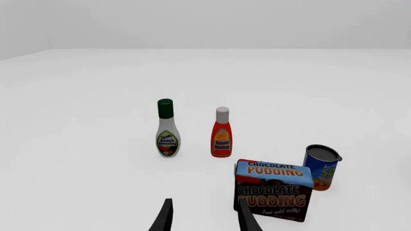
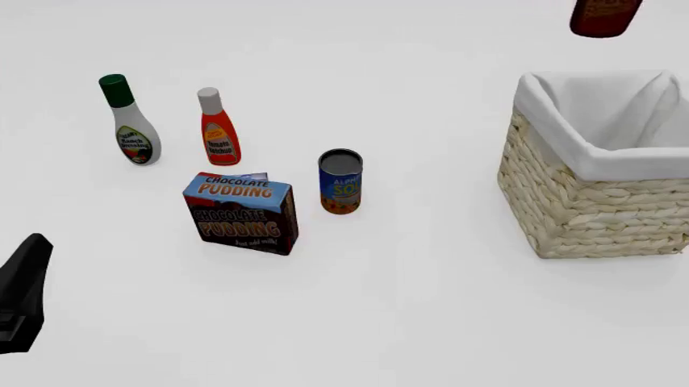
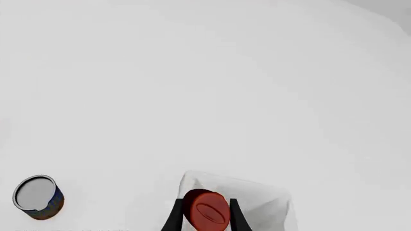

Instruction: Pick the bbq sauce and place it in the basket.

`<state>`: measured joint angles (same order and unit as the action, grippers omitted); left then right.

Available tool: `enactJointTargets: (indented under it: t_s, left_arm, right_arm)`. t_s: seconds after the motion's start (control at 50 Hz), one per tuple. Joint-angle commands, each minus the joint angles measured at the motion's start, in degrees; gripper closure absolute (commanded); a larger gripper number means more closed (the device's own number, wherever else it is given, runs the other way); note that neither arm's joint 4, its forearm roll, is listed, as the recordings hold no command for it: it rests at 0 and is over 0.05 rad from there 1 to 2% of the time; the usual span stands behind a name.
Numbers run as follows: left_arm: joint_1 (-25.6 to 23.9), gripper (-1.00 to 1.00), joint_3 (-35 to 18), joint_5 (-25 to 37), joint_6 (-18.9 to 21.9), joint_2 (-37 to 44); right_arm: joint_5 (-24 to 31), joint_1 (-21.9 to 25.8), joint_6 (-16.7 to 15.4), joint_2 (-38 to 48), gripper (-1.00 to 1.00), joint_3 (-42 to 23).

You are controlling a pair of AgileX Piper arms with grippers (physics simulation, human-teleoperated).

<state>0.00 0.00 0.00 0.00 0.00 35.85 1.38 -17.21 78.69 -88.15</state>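
The bbq sauce is held high: only its dark brown lower part with orange-brown label [image 2: 605,16] shows at the top edge of the front view, above the far side of the basket [image 2: 592,210]. In the right wrist view my right gripper [image 3: 205,216] is shut on the bottle, whose red cap [image 3: 207,208] sits between the fingers, with the basket's white cloth lining [image 3: 263,199] below. My left gripper [image 1: 204,219] is open and empty, low at the near left [image 2: 22,298].
On the table's left stand a white bottle with green cap [image 2: 129,121], an orange-red bottle with white cap [image 2: 218,129], a chocolate pudding box [image 2: 242,214] and a blue can [image 2: 340,181]. The box [image 1: 275,190] is further back and to the right of my left fingers.
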Motion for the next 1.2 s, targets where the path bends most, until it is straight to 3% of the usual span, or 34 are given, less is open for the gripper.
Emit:
enactJointTargets:
  t_s: [0.02, 0.2, 0.54, 1.2]
  left_arm:
    - [0.0, -1.0, 0.0, 0.0, 0.0, 0.0]
    - [0.0, -1.0, 0.0, 0.0, 0.0, 0.0]
    - [0.0, -1.0, 0.0, 0.0, 0.0, 0.0]
    - [0.0, -1.0, 0.0, 0.0, 0.0, 0.0]
  right_arm:
    - [-2.9, -2.95, 1.28, -2.44, 1.0, 5.5]
    - [-5.86, -6.0, 1.63, -3.73, 1.0, 11.17]
    - [-11.28, -10.14, 2.21, -0.91, 1.0, 15.63]
    - [-19.55, -13.49, 3.84, 5.17, 1.0, 22.8]
